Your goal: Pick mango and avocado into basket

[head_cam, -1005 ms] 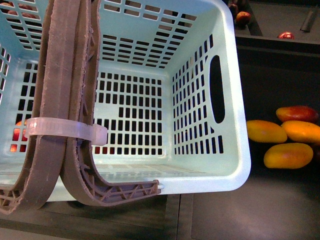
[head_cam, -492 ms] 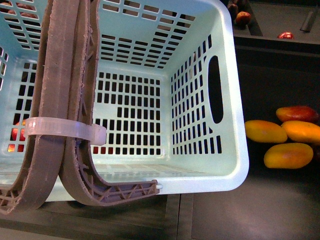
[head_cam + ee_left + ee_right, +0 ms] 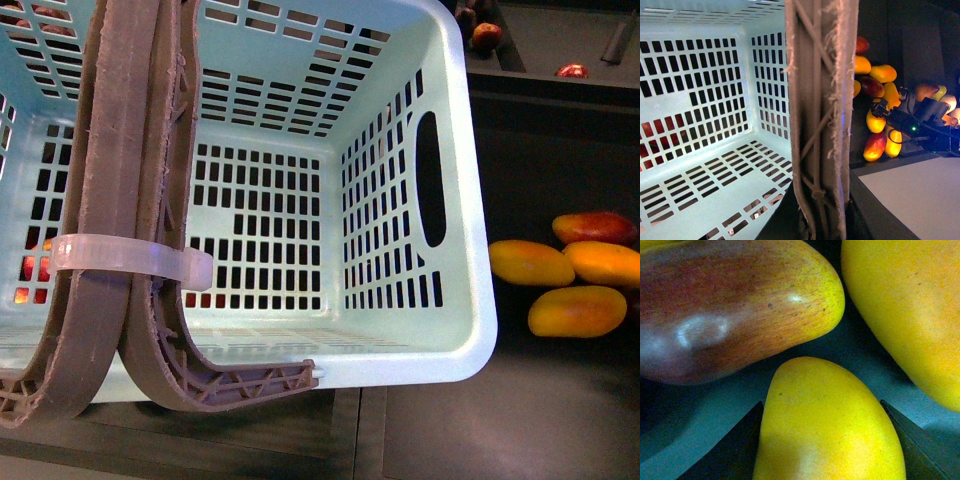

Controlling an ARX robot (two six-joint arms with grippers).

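right wrist | right gripper (image 3: 821,402) straddles mango (image 3: 830,445) (grip: cannot tell); front | basket (image 3: 478,300), gripper hidden

A dark matte surface (image 3: 520,420) lies dimly lit, with a pale flat panel (image 3: 920,200) beside it

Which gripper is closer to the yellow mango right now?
The right gripper: its fingers flank the yellow mango; the left arm is at the basket handle, away from the fruit.
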